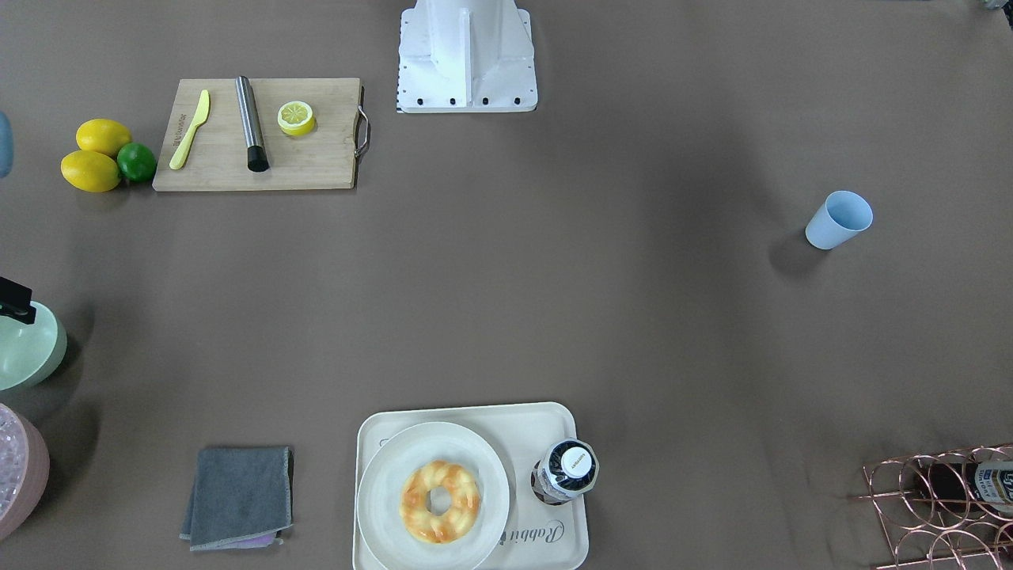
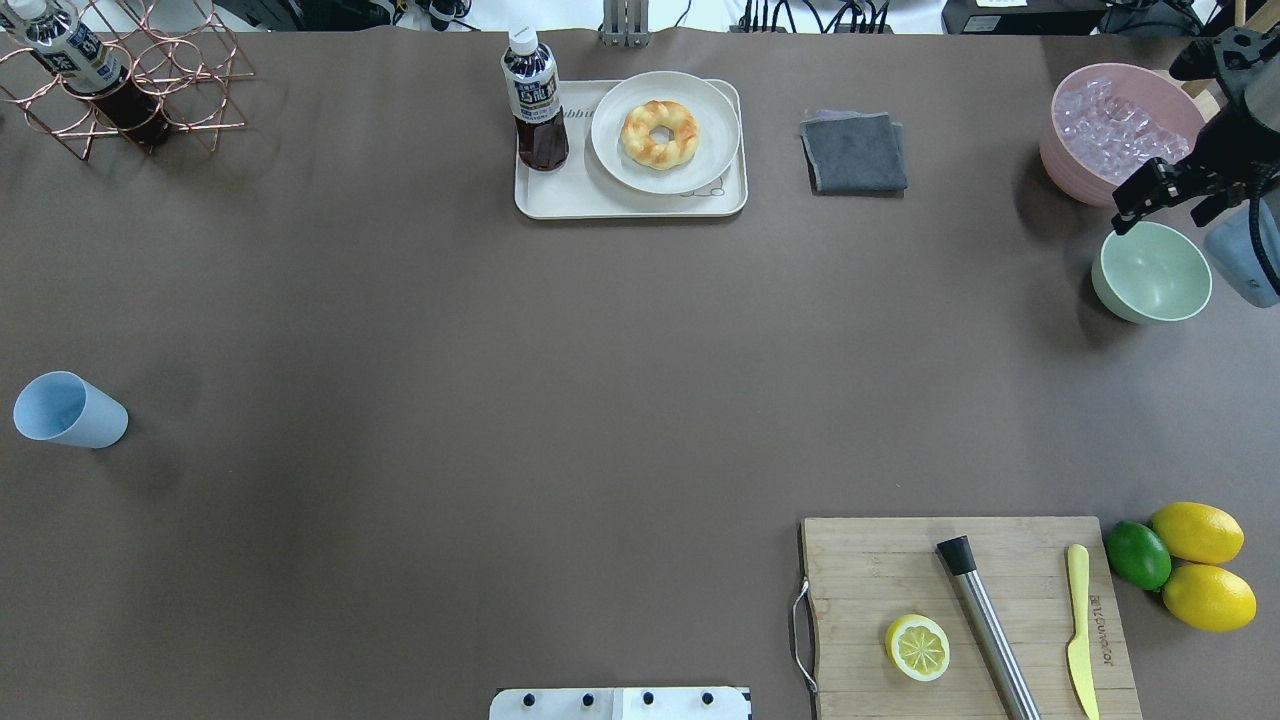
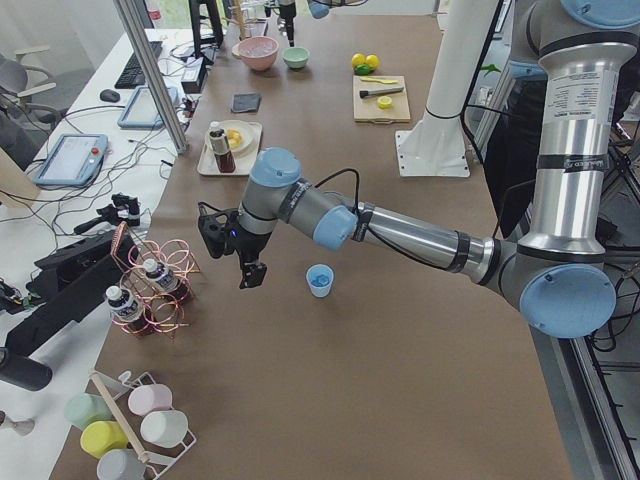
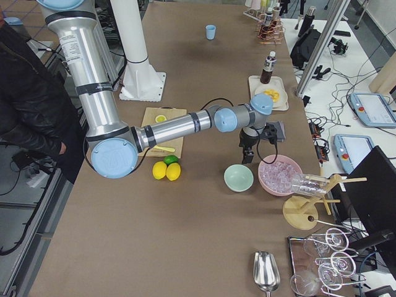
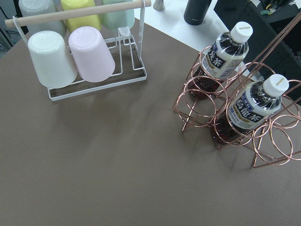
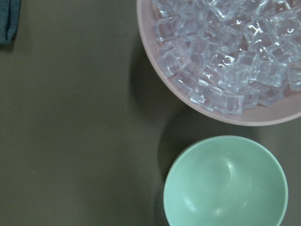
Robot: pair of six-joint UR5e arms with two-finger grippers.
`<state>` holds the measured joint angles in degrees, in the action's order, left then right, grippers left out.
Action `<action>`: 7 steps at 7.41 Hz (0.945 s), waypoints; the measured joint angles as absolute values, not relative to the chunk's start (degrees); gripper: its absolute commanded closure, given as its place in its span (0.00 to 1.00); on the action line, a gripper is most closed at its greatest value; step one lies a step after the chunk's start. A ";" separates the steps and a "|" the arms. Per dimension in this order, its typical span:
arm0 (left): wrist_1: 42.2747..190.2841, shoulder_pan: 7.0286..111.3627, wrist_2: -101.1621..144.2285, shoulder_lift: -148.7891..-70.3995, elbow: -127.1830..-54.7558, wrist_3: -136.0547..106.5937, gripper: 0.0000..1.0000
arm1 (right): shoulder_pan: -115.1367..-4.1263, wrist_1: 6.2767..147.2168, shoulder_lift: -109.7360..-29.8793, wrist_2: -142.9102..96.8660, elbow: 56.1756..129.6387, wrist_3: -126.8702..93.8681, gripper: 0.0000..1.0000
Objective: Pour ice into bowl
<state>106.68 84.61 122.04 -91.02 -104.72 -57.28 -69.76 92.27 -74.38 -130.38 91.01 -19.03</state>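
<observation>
One mint-green bowl (image 2: 1150, 273) stands upright, mouth facing up, just below the right gripper (image 2: 1150, 198), slightly toward the robot. It is round, so it has no long axis. Just beyond the gripper sits one pink bowl (image 2: 1065, 168) heaped with ice cubes (image 2: 1110, 120), close beside the mint one. The right gripper's fingers are apart. The left gripper (image 3: 246, 272) hangs between one blue cup (image 3: 319, 280) and a copper rack (image 3: 165, 290) holding two bottles (image 5: 250, 110). Its fingers are apart too.
</observation>
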 measured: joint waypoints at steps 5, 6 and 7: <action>102.78 67.38 102.76 -90.23 -111.87 -82.40 0.04 | -67.25 80.43 -71.50 -129.34 79.81 -21.54 0.06; 99.20 65.63 99.75 -90.35 -113.89 -86.51 0.03 | -67.28 80.06 -71.92 -129.46 79.75 -21.78 0.06; 95.52 63.98 97.43 -90.28 -116.17 -90.40 0.03 | -67.35 79.94 -72.70 -129.64 80.17 -22.46 0.06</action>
